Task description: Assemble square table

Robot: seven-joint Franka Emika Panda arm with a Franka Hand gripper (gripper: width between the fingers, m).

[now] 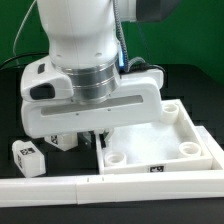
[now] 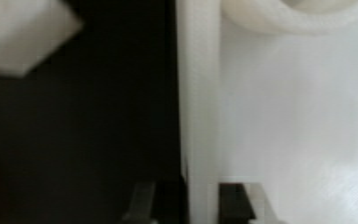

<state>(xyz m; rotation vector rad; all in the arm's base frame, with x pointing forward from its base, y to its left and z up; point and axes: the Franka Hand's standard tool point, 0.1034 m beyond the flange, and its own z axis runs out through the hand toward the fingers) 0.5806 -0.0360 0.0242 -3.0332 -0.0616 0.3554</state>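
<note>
End effector (image 1: pixel 97 136) is sitting low over the near-left corner of the tabletop (image 1: pixel 196 128), fingers (image 2: pixel 149 203) straddling its raised rim, one outside, one inside. Jaws are standing narrow, close to the wall on both sides; they're clamping it. Tabletop is being held rim-up on the black worktop (image 1: pixel 10 135), on the exterior view's right, just behind the L-shaped rail (image 1: pixel 60 186). The visible corner holes (image 1: pixel 118 158) are showing empty, so I'm reading zero legs fitted. Two tagged legs are lying loose on the exterior view's left, apart from the tabletop. Judging this as early: positioning the tabletop, all leg insertion remaining.
</note>
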